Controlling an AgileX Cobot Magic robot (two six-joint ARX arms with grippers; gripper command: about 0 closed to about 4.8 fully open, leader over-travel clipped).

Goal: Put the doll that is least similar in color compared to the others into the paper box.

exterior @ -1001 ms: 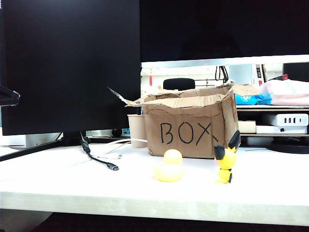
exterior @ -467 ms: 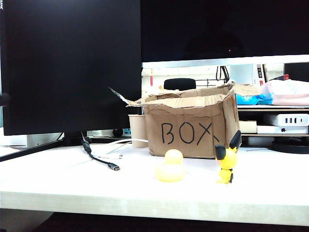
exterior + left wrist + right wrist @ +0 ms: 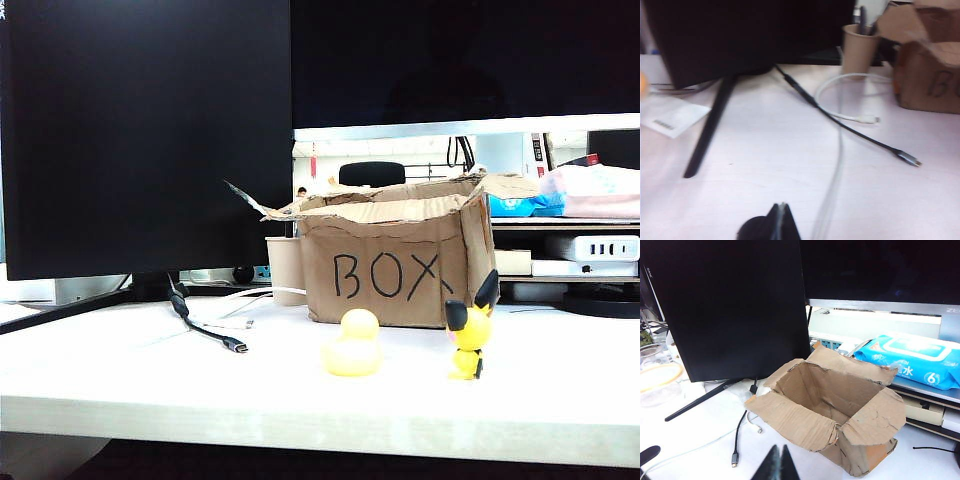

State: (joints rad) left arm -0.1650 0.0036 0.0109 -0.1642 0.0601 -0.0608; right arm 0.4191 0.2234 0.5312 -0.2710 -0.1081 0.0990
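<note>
The doll is out of view in every frame. The paper box (image 3: 390, 270), brown cardboard marked "BOX", stands at mid-table with torn flaps open. In front of it sit the others: a yellow duck (image 3: 351, 345) and a yellow figure with black ears (image 3: 468, 330). My right gripper (image 3: 779, 452) is shut and empty, raised in front of the open paper box (image 3: 825, 395), and the part of the inside I can see holds only cardboard. My left gripper (image 3: 781, 210) is shut and empty, low over the table, well away from the box (image 3: 930, 85). Neither gripper shows in the exterior view.
Two dark monitors stand behind the box, and one stand leg (image 3: 710, 125) crosses the table. A paper cup (image 3: 283, 268) sits beside the box. A black USB cable (image 3: 860, 132) and a white cable (image 3: 847, 117) lie on the table. A blue wipes pack (image 3: 912, 360) rests on a shelf.
A dark part of the left arm at the exterior view's left edge has shrunk and then gone out of sight. The box and the yellow toys have not moved.
</note>
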